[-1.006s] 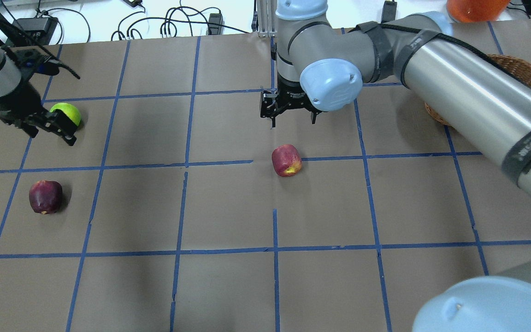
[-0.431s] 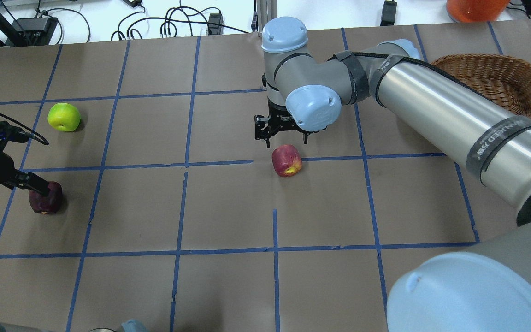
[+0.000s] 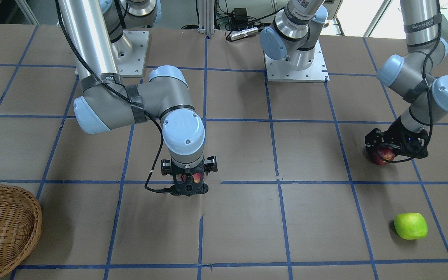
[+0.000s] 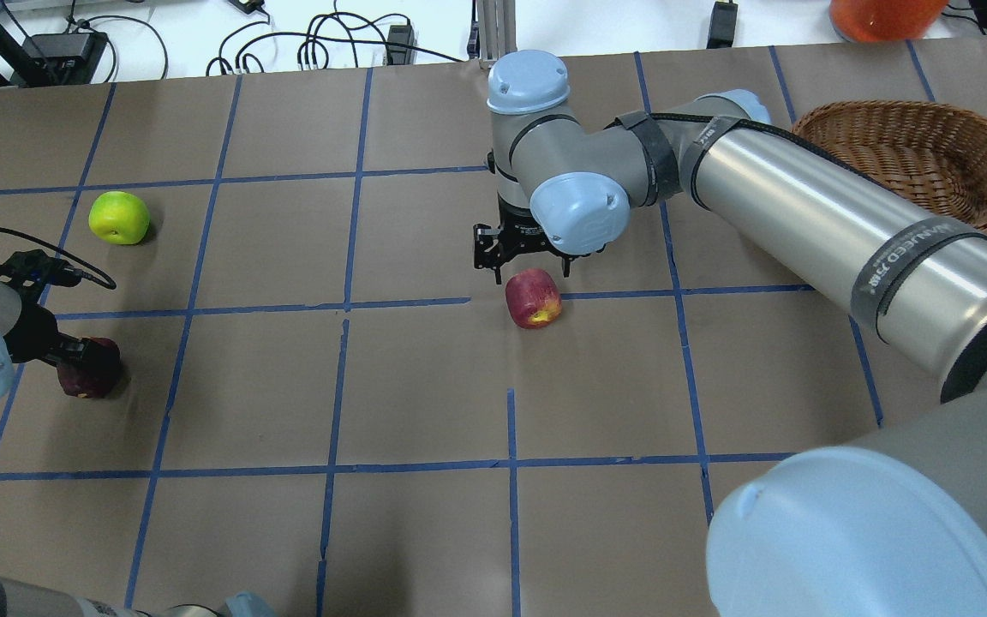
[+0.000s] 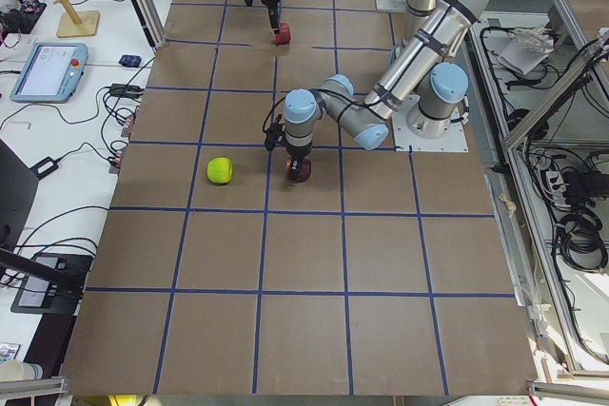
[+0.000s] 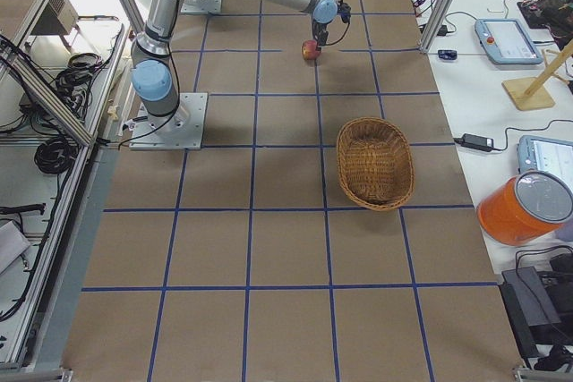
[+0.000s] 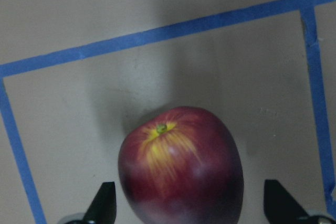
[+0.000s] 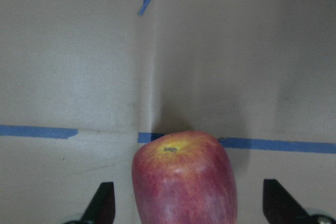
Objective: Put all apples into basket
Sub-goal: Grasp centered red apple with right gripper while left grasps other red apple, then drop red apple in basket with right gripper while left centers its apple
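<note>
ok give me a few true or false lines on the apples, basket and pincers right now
1. The basket holds an apple. False: it is empty.
2. The left pincer straddles the maroon apple, open. True.
3. The right pincer is shut on the red apple. False: it is open, with its fingers clear of the apple on both sides.
4. The green apple lies alone on the table, no pincer at it. True.

Brown-paper table (image 4: 425, 386), blue tape grid (image 4: 511, 464), orange tub (image 6: 524, 207) off the table's end, black power brick (image 4: 61, 50) among cables, teach pendant (image 5: 46, 70), wooden stand (image 5: 71, 18).
</note>
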Controlling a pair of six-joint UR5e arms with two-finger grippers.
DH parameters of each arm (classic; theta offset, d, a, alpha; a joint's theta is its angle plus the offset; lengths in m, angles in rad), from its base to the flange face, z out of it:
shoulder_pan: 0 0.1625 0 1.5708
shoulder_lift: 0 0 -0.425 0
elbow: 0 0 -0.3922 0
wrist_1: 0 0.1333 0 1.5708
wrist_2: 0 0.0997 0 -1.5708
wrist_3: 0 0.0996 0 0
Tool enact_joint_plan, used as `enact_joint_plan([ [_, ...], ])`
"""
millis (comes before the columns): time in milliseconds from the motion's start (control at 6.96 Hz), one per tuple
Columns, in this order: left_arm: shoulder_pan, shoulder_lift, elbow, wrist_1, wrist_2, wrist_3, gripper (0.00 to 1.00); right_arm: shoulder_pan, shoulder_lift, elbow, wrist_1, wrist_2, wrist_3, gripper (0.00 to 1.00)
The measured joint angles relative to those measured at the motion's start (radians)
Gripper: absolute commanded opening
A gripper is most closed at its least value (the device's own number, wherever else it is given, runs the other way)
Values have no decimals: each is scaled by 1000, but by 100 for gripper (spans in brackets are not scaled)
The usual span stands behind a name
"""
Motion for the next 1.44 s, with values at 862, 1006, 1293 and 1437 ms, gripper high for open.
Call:
enact_joint_plan([
  [862, -159, 35, 152, -178, 11, -273, 46, 0, 21, 68, -75, 23, 3, 11],
  [1006, -239, 63, 193, -283, 7, -428, 46, 0, 19, 69, -90, 21, 6, 10],
  [1293, -451, 95, 221, -361, -22, -813, 46, -31, -25, 59, -97, 10, -2, 7],
  [1437, -580, 87, 226, -350, -32, -1024, 46, -90, -66, 57, -74, 10, -27, 5],
])
